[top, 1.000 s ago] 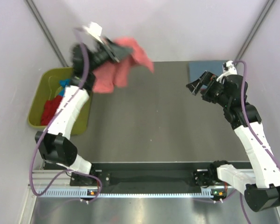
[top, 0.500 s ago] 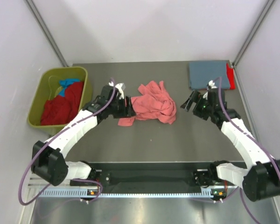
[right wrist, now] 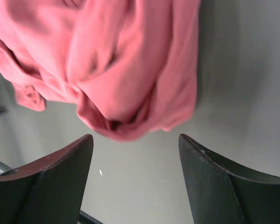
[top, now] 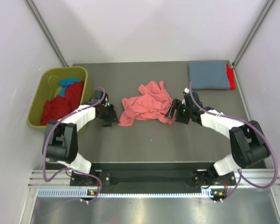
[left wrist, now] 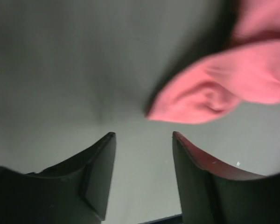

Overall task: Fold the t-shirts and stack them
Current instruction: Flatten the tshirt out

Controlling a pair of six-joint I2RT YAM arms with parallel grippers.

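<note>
A lab test cell is suggested: a grey table [top: 154, 140] is enclosed by plain white panels [top: 144, 28], with an aluminium mounting rail [top: 144, 192] at six o'clock.

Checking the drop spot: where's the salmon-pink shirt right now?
Top view: the salmon-pink t-shirt lies crumpled centrally on the table, between the open left gripper and the open right gripper, held by neither.

White-shelled arms [top: 79, 119] with black joints, purple cables [top: 43, 163], dark wedge-shaped jaws
</note>
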